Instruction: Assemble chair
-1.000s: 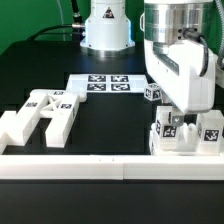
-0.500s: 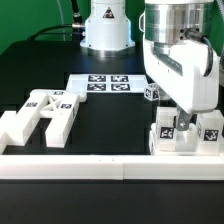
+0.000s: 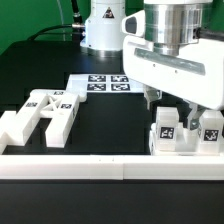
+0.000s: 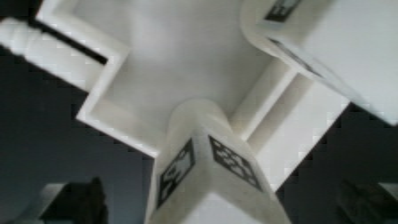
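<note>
1. We're on the gripper (image 3: pixel 170 108), low over the exterior view's right, its broad white body turned sideways across the scene.
2. The pincer is released. The jaws stand wide with nothing clamped, and one dark finger (image 3: pixel 190 112) hangs apart from the white plastic next to it.
3. Right beneath it is the right group of chair parts (image 3: pixel 185 140). These are chunky white blocks with black-and-white tags, set against the border rail (image 3: pixel 100 163) at the front of the black table (image 3: pixel 110 125).
4. Out of that group a tagged post (image 3: pixel 167 124) stands upright under the open jaws. A second tagged block (image 3: pixel 210 128) sits just beside it toward the exterior view's right.
5. In the wrist view we're almost on top of the tagged post (image 4: pixel 205 170). One edge faces us with a tag on each face either side, and a broad white plate (image 4: pixel 178 70) spreads behind it, all rather blurred.
6. At the exterior view's left, well apart, the left group of chair parts (image 3: pixel 40 112) lies flat with its tags facing up, near the same rail.
7. Further back the marker board (image 3: pixel 103 82) lies flat on the table in front of the robot base (image 3: pixel 105 25).
8. A small tagged block (image 3: pixel 152 95) peeks out below the gripper body near the marker board, and we cannot tell if they touch.
</note>
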